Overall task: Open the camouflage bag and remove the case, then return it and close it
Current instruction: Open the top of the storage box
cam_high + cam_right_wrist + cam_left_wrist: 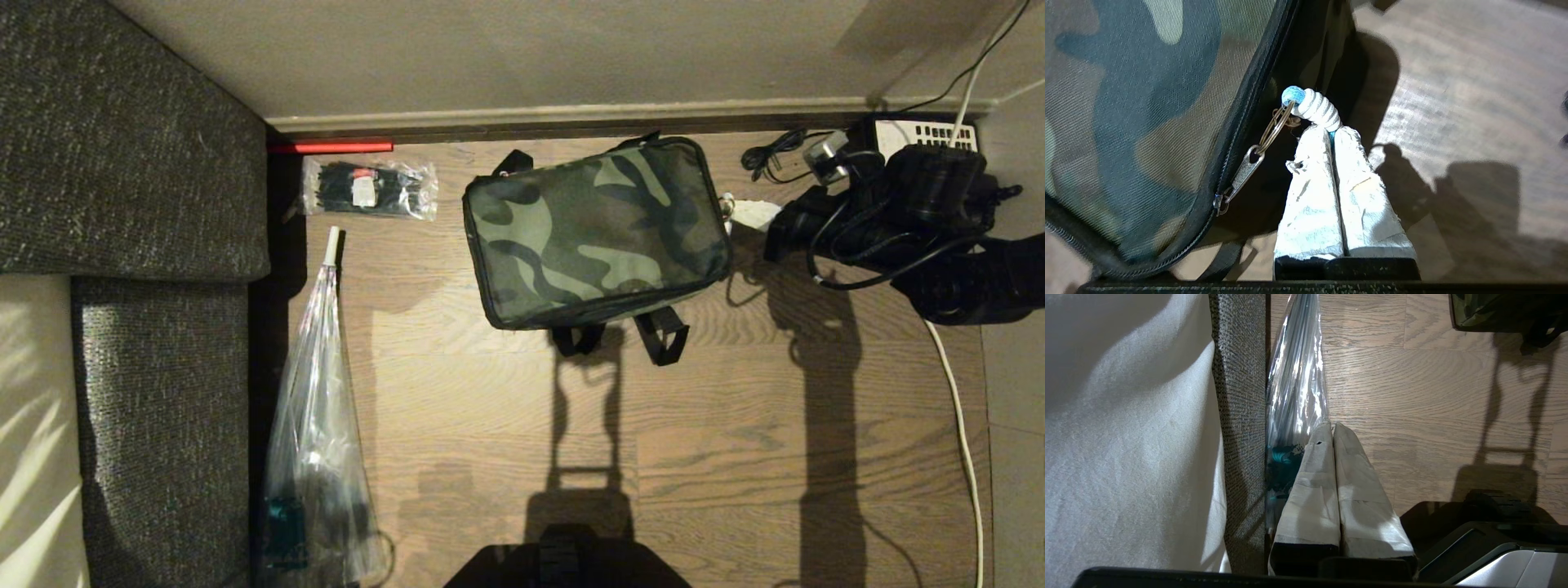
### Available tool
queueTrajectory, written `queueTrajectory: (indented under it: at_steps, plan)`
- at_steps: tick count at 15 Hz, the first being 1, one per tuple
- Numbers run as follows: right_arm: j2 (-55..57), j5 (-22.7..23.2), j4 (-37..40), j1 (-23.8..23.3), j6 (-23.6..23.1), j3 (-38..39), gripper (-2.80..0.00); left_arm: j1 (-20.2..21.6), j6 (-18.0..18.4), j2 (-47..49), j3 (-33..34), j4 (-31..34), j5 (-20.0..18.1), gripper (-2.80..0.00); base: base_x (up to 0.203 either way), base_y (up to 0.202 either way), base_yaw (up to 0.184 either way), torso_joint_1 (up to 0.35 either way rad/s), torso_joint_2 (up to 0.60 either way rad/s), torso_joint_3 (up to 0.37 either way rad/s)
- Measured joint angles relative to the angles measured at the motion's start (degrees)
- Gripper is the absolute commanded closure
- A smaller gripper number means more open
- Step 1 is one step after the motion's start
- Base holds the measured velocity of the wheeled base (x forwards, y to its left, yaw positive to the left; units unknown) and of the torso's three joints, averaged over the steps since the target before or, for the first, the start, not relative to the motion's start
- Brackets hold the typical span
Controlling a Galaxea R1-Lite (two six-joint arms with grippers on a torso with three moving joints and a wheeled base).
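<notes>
Item: camouflage bag (596, 233), lying flat on the wooden floor (506, 408) near the skirting board, lid shut, two black straps (661, 335) pointing toward the robot. The case is not seen; it is judged to be inside.

Right gripper (1333, 132): at the bag's right end, fingers pinched shut on the white cord pull (1314, 108), which is joined through a metal ring (1276, 124) to the zipper tab (1245, 167).

Left gripper (1333, 428): parked beside the sofa (1241, 416), fingers pressed together, nothing held.

Hazards, as judged:
- The cord may slip from the taped fingertips if it is pulled at an angle to the zipper track.
- The slider may jam at the bag's corner, where the track bends.
- The light bag, not pinned down, may be dragged across the floor instead of being unzipped.

Surroundings: clear packet of black ties (367, 189) and a red rod (331, 148) by the wall; a wrapped umbrella (318, 425) along the sofa; a telephone (918, 135) and a white cable (963, 433) close to the right arm, where snagging is possible. No obstruction is noted on the lid itself.
</notes>
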Motion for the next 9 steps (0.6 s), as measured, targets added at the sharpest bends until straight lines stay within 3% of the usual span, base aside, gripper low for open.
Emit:
queueTrajectory:
  at_steps: [9]
  plan:
    - [4.0, -0.4, 0.5, 0.0, 0.6, -6.1, 0.0, 0.0, 0.0, 0.0, 0.0, 0.0, 0.0, 0.0, 0.0, 0.0, 0.0, 0.0, 0.0, 0.0]
